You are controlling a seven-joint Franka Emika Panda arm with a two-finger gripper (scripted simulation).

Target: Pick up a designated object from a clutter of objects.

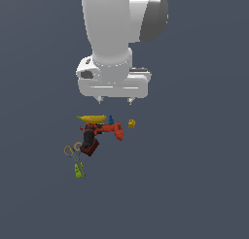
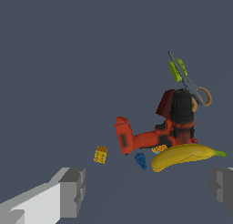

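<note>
Hovering above the banana with the hand spread apart, you risk nudging the touching drill and blue piece on descent.

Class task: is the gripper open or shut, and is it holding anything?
Open and empty: the gripper fingers stand wide apart with only floor between them.

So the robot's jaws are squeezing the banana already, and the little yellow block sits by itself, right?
Not quite. The jaws are wide open and hold nothing; the gripper hangs above the banana, as the wrist view shows. The rest is right: the little yellow block does sit by itself, apart from the pile.
</note>
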